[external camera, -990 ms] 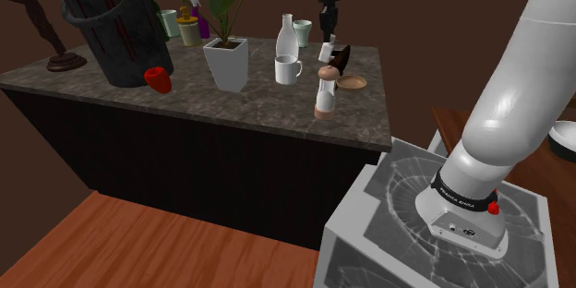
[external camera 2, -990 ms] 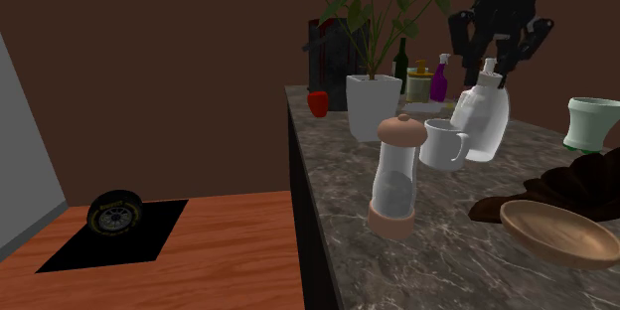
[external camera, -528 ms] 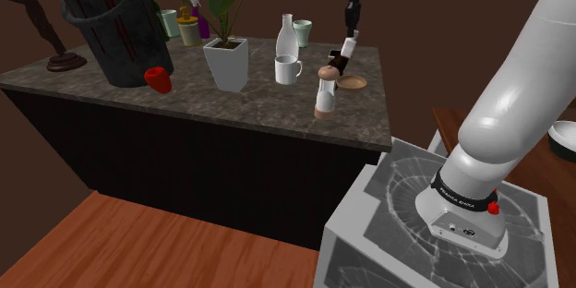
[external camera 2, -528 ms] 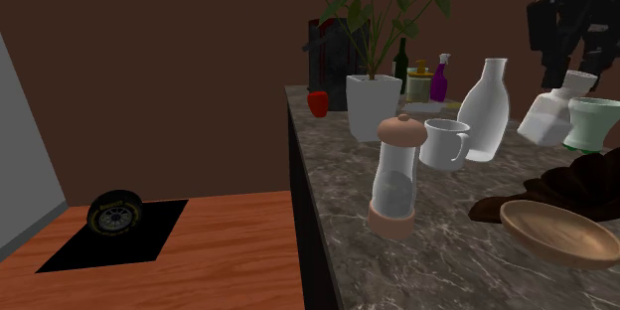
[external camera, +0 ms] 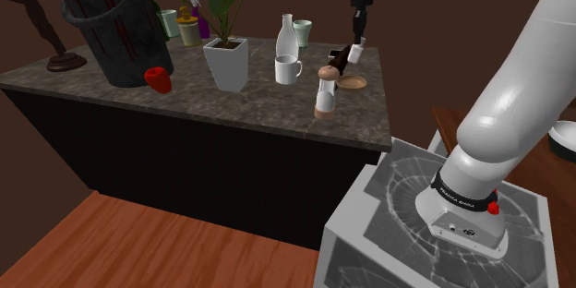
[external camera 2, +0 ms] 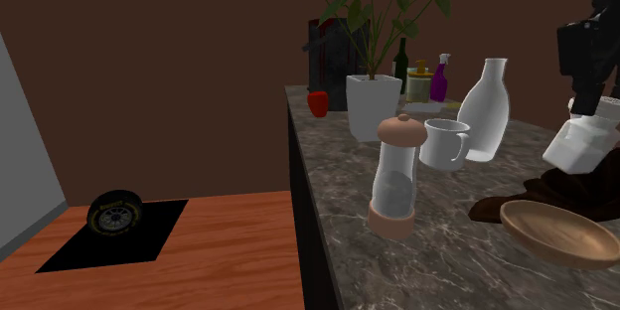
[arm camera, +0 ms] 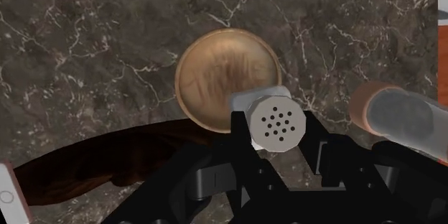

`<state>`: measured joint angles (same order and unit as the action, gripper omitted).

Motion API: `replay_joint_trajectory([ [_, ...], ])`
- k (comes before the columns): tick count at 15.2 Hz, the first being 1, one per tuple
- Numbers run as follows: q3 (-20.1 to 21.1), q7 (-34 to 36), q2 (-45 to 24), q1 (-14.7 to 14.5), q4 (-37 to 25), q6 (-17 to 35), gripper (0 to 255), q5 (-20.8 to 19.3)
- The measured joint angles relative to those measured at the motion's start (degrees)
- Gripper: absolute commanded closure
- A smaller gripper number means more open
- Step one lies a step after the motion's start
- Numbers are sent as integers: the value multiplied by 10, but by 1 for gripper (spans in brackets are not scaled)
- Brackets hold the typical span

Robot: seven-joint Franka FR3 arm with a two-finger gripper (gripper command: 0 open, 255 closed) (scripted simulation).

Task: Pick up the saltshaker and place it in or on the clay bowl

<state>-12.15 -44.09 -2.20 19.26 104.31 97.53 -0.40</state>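
The saltshaker [external camera: 355, 53] is a small white shaker with a holed cap [arm camera: 276, 123], and my gripper [external camera: 358, 42] is shut on it. It hangs in the air, tilted, a little above the counter. The clay bowl [external camera: 351, 81] is shallow and brown, and stands on the dark marble counter near its right end in the shoulder view. In the wrist view the bowl [arm camera: 215, 79] lies just beyond the shaker, with my fingers [arm camera: 241, 133] clasping the shaker's sides. In the second exterior view the shaker [external camera 2: 579, 146] hangs above and behind the bowl [external camera 2: 556, 231].
A tall mill [external camera: 325, 90] with a tan cap stands just in front of the bowl. A dark wooden-looking object lies behind the bowl. Left of these in the shoulder view are a white mug [external camera: 288, 69], a white bottle [external camera: 286, 35], a planter [external camera: 227, 63] and a dark bucket [external camera: 115, 28].
My gripper carried the saltshaker from beside the white bottle towards the shoulder view's right and downwards, ending above the bowl. Nothing on the counter has shifted.
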Motion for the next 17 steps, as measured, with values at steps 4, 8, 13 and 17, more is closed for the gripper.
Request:
replay_joint_trajectory([
  [4, 0, 0, -4, 0, 24, 28, 255, 1],
  [8, 0, -1, -10, 1, 49, 59, 255, 2],
  [13, 0, -1, -21, 0, 76, 96, 255, 5],
  [17, 0, -3, -25, 1, 87, 112, 255, 5],
])
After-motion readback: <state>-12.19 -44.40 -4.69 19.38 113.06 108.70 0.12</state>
